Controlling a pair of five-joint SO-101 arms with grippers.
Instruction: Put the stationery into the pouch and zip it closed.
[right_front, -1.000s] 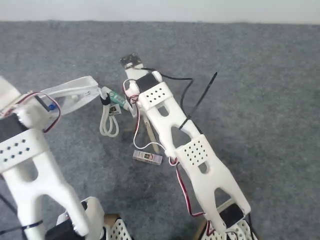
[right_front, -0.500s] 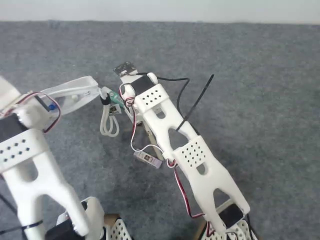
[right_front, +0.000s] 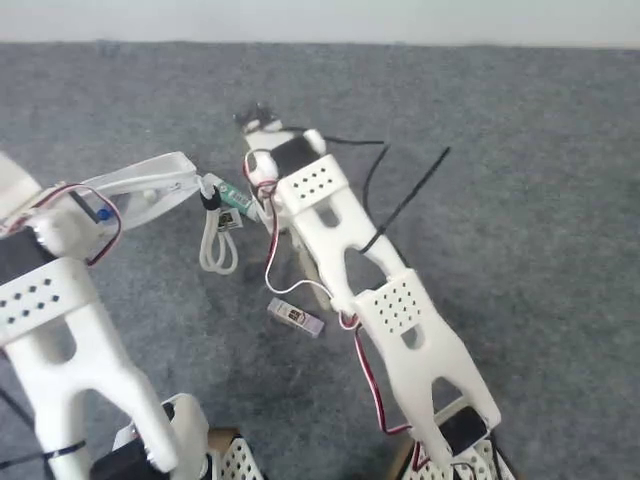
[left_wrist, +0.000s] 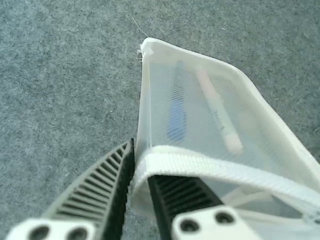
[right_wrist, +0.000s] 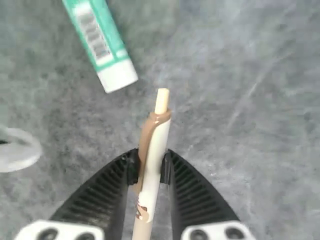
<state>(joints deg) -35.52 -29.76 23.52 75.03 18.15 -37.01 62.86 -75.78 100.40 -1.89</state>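
Plainly, the right pincer (right_wrist: 148, 157) is clamped on a beige pen (right_wrist: 153, 131), jaws narrowed to the barrel's width, and the pen's long axis runs straight out past the fingertips. The left pincer (left_wrist: 139, 166) is pinched shut on the webbing rim of the mesh pouch (left_wrist: 200, 115), which already holds a blue pen (left_wrist: 176, 112) and a pink-and-white one (left_wrist: 218, 112).

In the high view the pouch (right_front: 145, 185) lies toward 9 o'clock from the right arm's wrist, with its length running roughly 9 to 3 and its near end facing that arm. I judge the pen must turn to line up with that axis.

A green tube (right_front: 235, 197) sits on the counter (right_front: 520, 150) between pouch and wrist (just beside the loop of white cord (right_front: 218, 248)), and a small boxed item (right_front: 295, 316) lies toward 6 o'clock.

Whether the pouch mouth gapes I cannot tell. The pen's rear sticks out behind the jaws, and I cannot tell whether it clears the counter.
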